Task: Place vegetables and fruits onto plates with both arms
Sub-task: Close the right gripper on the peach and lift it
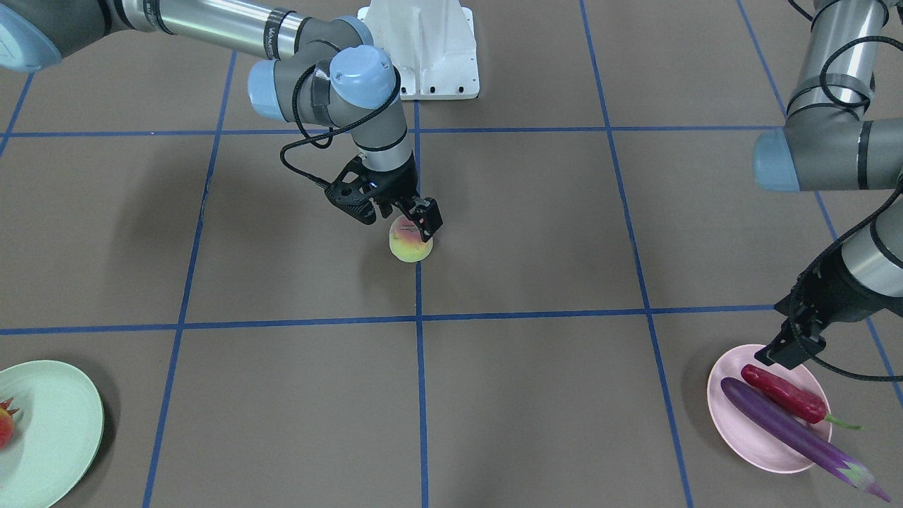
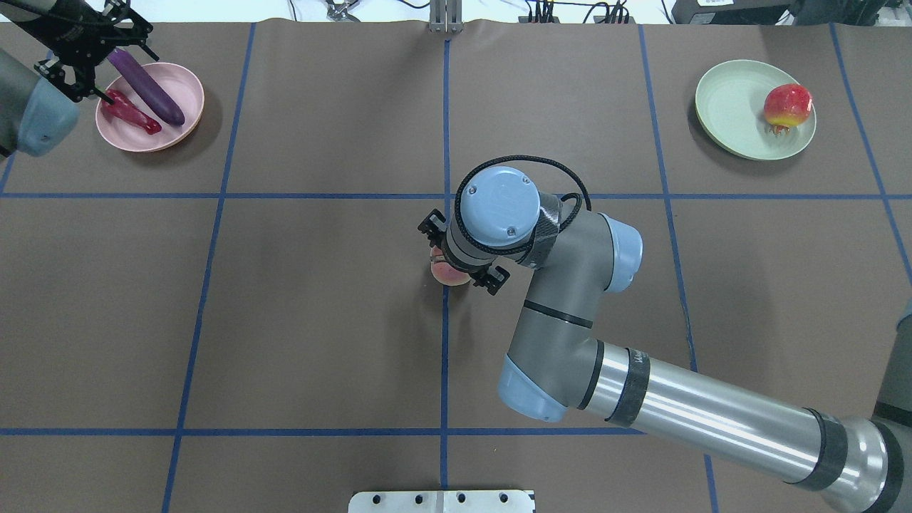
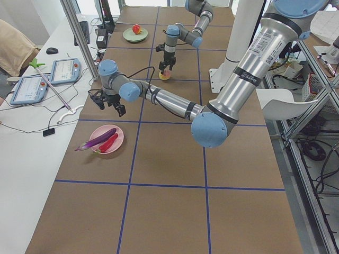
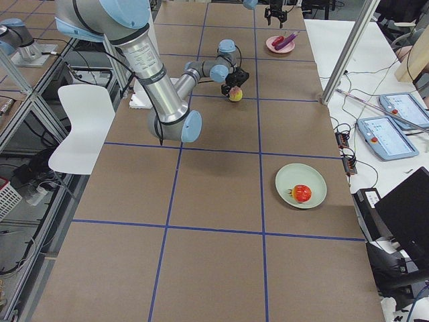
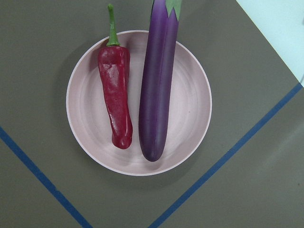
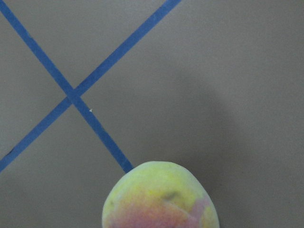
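At the centre of the brown counter (image 2: 320,320), which is marked with a grid of blue tape lines, I see the fist-sized yellow-green peach with a pink blush (image 1: 409,247). It sits at a tape line, blush side up. The right arm's black two-finger gripper (image 1: 409,222) points straight down over it, with its fingers on either side of the fruit. They are wide open and do not press on it.

At the far corner on the robot's left, the pale pink round plate (image 5: 190,104) holds the long glossy purple eggplant (image 5: 156,85) and the shorter glossy red chili pepper (image 5: 116,95). They lie parallel, just beside each other, with their long axes running away from the robot. The eggplant's grey-green cap overhangs the far rim, and the chili's green stem points the same way. The left gripper (image 3: 109,107) hovers above this plate with its fingers spread apart, holding nothing.

At the far right corner, the pale mint green plate (image 2: 727,107) carries the round red-orange fruit (image 2: 787,105), its small crown pointing toward the robot.
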`<state>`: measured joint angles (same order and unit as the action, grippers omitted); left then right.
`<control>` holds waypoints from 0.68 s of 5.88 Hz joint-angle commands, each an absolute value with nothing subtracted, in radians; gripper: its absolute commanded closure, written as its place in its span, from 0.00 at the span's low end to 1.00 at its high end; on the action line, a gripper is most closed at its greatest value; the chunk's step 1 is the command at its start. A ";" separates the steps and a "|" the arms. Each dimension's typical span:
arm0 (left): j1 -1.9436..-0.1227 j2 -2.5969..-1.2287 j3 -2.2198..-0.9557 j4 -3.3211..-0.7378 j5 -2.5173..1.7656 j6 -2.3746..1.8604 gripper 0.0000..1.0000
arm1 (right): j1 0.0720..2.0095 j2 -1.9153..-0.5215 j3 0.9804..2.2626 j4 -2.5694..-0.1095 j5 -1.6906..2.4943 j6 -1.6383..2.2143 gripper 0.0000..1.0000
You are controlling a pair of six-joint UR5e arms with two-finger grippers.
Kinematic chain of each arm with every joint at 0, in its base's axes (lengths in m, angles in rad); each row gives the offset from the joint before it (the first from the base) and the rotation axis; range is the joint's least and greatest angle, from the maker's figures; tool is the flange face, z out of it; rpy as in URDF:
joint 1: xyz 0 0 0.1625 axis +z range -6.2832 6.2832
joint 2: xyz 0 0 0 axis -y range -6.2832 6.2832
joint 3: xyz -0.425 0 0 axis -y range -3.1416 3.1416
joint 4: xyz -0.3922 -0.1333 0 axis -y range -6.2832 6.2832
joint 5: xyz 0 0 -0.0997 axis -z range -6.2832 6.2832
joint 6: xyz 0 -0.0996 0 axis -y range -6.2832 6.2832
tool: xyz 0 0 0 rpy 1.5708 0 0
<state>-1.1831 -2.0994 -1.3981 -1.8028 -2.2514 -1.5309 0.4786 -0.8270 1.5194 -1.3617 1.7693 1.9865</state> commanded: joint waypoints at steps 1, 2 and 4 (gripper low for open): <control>-1.180 -2.100 -1.402 -1.801 -2.249 -1.531 0.00 | 0.479 -0.827 1.519 -1.358 1.731 2.025 0.00; -1.180 -2.100 -1.402 -1.801 -2.249 -1.531 0.00 | 0.477 -0.828 1.516 -1.332 1.712 2.039 0.00; -1.178 -2.102 -1.402 -1.799 -2.247 -1.531 0.00 | 0.471 -0.833 1.445 -1.197 1.700 2.109 0.00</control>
<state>-1.1790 -2.1007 -1.4027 -1.7997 -2.2477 -1.5309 0.4723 -0.8365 1.4674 -1.2316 1.7011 2.0912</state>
